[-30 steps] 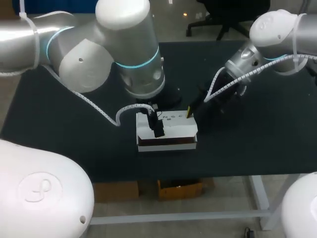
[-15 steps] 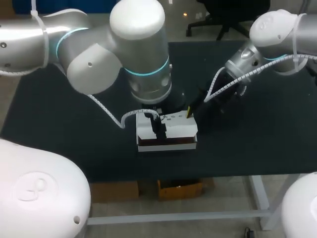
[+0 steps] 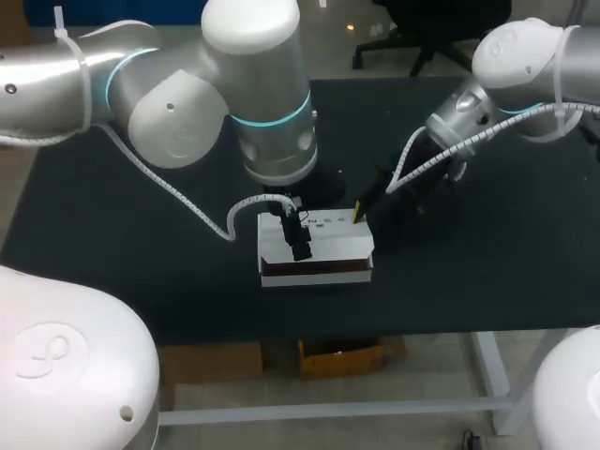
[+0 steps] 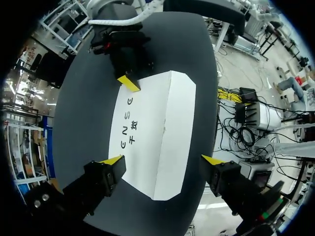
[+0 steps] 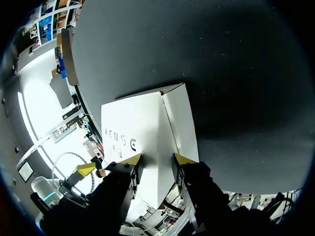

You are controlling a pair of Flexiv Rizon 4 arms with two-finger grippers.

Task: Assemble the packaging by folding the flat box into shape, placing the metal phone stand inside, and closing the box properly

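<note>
Left wrist view: white box (image 4: 157, 123) lies flat on the black desk (image 4: 83, 113), printed face up. Left gripper (image 4: 162, 160) hangs over its near end, fingers spread wide astride it, one tip at the box's edge, the other apart, holding nothing. Right gripper (image 4: 129, 83) is at the far end, fingers narrowly parted, tips against the box, nothing clamped.

The white box (image 3: 316, 246) stands folded into its oblong shape, flat on the dark worktop (image 3: 469, 272) near the front edge. Dark lettering (image 4: 129, 123) marks its top face, and a dark band runs along its front side.
</note>
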